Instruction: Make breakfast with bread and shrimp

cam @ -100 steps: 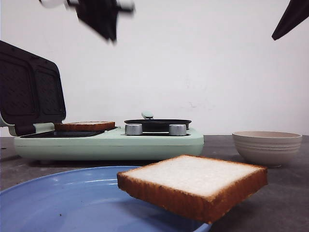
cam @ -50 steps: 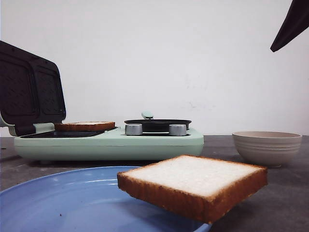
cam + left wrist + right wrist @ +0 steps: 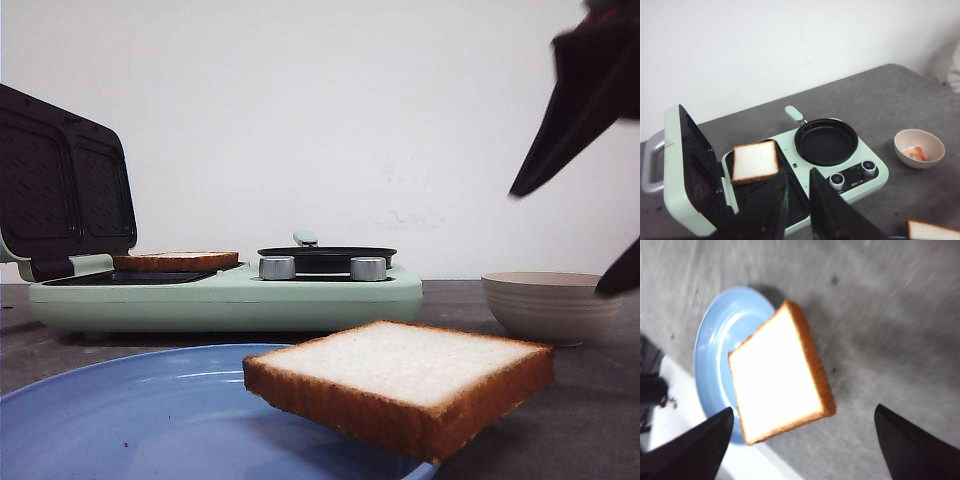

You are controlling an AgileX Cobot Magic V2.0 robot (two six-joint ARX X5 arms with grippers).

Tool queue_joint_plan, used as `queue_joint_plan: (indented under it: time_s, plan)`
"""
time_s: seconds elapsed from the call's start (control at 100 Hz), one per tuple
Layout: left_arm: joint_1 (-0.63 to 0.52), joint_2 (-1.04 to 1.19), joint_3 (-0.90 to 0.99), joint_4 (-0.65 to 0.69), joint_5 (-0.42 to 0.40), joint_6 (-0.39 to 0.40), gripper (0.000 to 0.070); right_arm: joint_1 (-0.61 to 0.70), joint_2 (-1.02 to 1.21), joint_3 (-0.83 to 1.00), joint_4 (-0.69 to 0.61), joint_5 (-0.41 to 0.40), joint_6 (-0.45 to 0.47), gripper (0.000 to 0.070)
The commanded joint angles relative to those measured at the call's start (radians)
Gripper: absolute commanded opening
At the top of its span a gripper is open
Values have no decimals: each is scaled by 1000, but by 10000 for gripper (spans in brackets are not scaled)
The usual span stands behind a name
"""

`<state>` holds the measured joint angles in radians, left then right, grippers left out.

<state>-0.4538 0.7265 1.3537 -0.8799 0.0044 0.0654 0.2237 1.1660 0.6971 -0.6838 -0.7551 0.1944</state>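
One slice of bread [image 3: 400, 385] lies on the blue plate [image 3: 120, 420], overhanging its rim. The other slice of bread [image 3: 755, 161] rests in the open sandwich maker [image 3: 860, 187]. Shrimp [image 3: 916, 153], small orange-pink pieces, sit in the beige bowl [image 3: 901, 141]. My left gripper [image 3: 797, 175] hovers high over the sandwich maker, its jaws a narrow gap apart with nothing between them. It is out of the front view. My right gripper [image 3: 557, 243], blurred, hangs open above the bowl [image 3: 552, 305]. In the right wrist view the right gripper [image 3: 804, 409] is wide open over the plated bread [image 3: 777, 375].
The sandwich maker's dark lid [image 3: 60, 190] stands upright at the left. A black round pan [image 3: 826, 141] sits on its right half, behind two silver knobs [image 3: 277, 267]. The plate [image 3: 715, 340] reaches the table's near edge. The table is grey.
The left gripper has risen out of the top of the front view. The right gripper has swung down and inward from the upper right corner to just above the bowl.
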Motion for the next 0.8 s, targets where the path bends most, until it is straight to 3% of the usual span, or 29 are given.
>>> queue_joint_plan:
  time_s: [0.0,0.21,0.53,0.59,0.67,0.79]
  plan:
    - [-4,1,5,11,4,-6,3,10,68,15,17,-35,-23,547]
    - [-4,-7,3,4,4,-6,3,38,208,15,44,-97,-61,547]
    - [-4,-7,2,5,4,-7,3,118,306,15,100,-103,-99,544]
    - [-4,-7,2,5,4,-7,3,129,313,15,113,-104,-98,476]
    - [-4,-7,2,5,4,-7,3,142,313,15,123,-105,-98,258]
    - [-4,-7,2,5,4,-7,3,151,313,15,138,-105,-98,0]
